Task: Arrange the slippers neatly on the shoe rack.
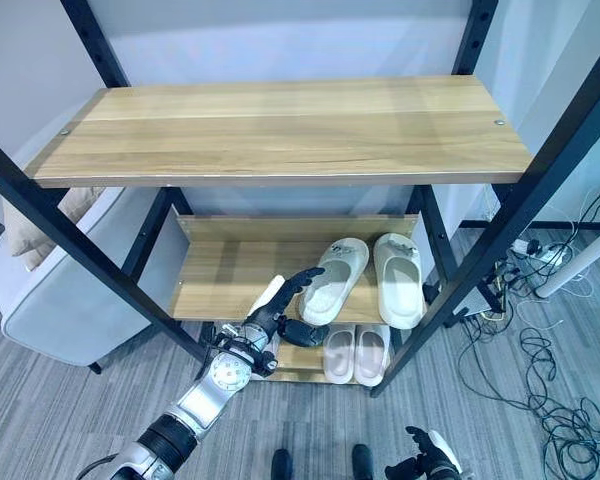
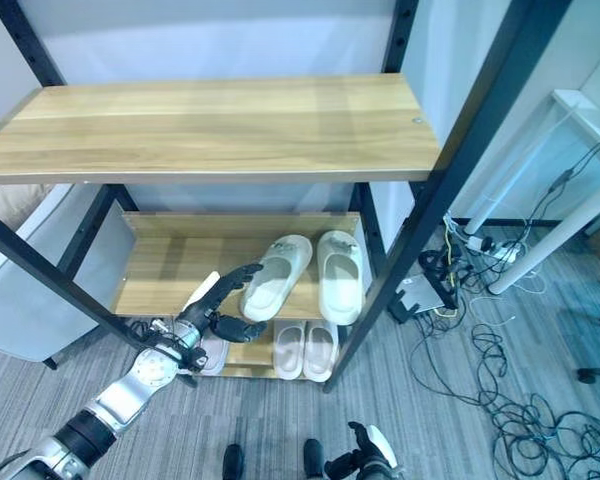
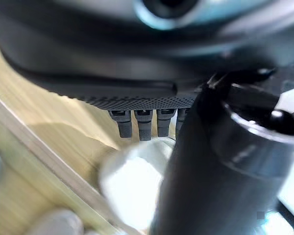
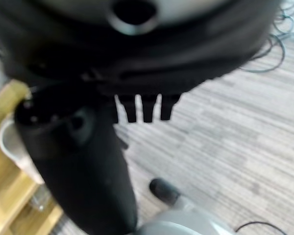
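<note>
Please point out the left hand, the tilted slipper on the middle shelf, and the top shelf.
Left hand [image 1: 280,312], left eye view, on the palm.
Tilted slipper [image 1: 332,283], left eye view, on its insole.
Top shelf [image 1: 280,125], left eye view, on the bare wooden board.

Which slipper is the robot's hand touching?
The left hand reaches the tilted left slipper of the middle-shelf pair; its straight partner and the bottom pair lie apart.

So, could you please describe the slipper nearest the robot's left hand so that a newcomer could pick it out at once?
Start at the shoe rack and drop to its middle shelf, where two pale slippers lie. The one meant is the left slipper, at the fingertips of the open left hand. Unlike its straighter neighbour, it lies askew, heel swung towards the hand.
</note>
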